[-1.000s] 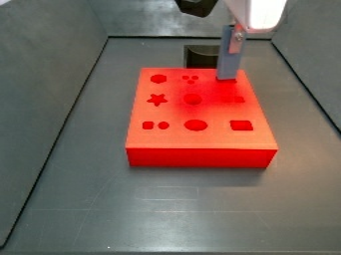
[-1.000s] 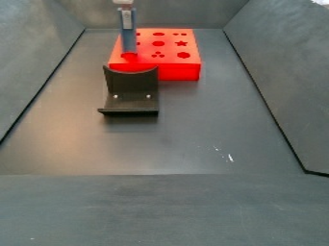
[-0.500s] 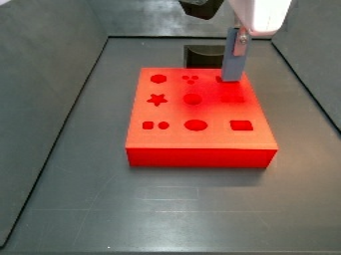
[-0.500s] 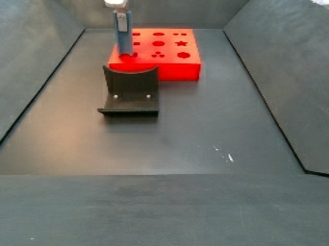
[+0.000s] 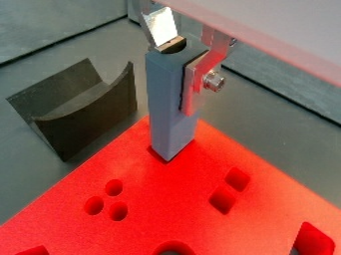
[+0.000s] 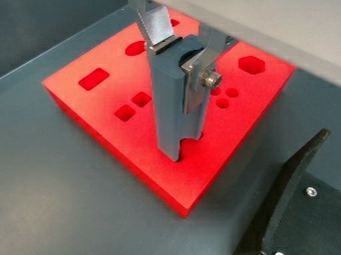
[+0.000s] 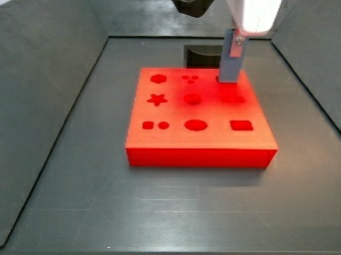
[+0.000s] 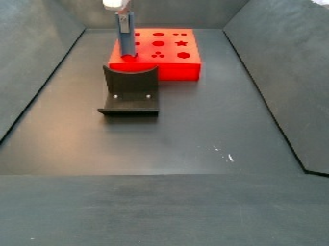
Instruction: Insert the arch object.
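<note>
My gripper (image 5: 180, 60) is shut on the arch object (image 5: 167, 110), a long grey-blue block held upright between the fingers. Both also show in the other wrist view: gripper (image 6: 177, 65), arch object (image 6: 173, 120). The block's lower end hangs at the top of the red board (image 5: 160, 204) near the corner next to the fixture (image 5: 74, 105). I cannot tell whether it touches. In the side views the gripper (image 7: 233, 42) (image 8: 123, 19) holds the arch object (image 7: 229, 66) (image 8: 126, 40) over the red board (image 7: 200, 144) (image 8: 180, 70).
The red board (image 6: 100, 105) has several shaped holes: round, star, square, hexagon. The dark fixture (image 7: 202, 53) (image 8: 129, 91) (image 6: 300, 209) stands on the grey floor right beside the board. Sloped grey walls surround the floor.
The gripper with the arch object has shifted only slightly, a little lower over the board's corner. Nothing else has moved.
</note>
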Robot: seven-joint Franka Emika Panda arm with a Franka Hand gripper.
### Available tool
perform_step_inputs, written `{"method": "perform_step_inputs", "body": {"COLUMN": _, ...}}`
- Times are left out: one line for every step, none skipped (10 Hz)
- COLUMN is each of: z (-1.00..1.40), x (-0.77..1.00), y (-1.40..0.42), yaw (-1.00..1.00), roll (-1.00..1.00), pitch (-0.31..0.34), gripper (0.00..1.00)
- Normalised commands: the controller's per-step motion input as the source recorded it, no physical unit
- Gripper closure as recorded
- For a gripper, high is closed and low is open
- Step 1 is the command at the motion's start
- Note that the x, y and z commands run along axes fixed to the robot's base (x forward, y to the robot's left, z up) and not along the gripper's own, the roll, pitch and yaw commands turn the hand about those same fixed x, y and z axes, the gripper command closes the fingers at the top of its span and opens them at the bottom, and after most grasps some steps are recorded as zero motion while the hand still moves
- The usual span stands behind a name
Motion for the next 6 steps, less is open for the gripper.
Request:
{"method": "perform_step_inputs", "body": {"z": -0.11, "x": -0.17, "y": 0.09, "yaw": -0.13, "roll": -0.08, "pitch": -0.004, "gripper": 1.00}}
{"method": "perform_step_inputs", "body": {"z": -0.13, "x": -0.21, "y": 0.00, "yaw": 0.00, "roll": -0.11, "pitch": -0.043, "gripper": 1.00}}
{"method": "perform_step_inputs", "body": {"z": -0.21, "x": 0.00, "y": -0.04, "yaw": 0.19, "roll": -0.08, "pitch": -0.014, "gripper": 1.00}}
{"method": "perform_step_inputs", "body": {"z": -0.27, "x": 0.00, "y": 0.00, "yaw": 0.27, "roll": -0.06, "pitch": -0.019, "gripper": 1.00}}
{"method": "perform_step_inputs", "body": {"z": -0.30, "x": 0.00, "y": 0.00, "yaw": 0.30, "roll": -0.01, "pitch": -0.017, "gripper": 1.00}}
{"method": "perform_step_inputs", "body": {"z": -0.32, "x": 0.02, "y": 0.00, "yaw": 0.46, "roll": 0.11, "pitch": 0.000, "gripper": 1.00}}
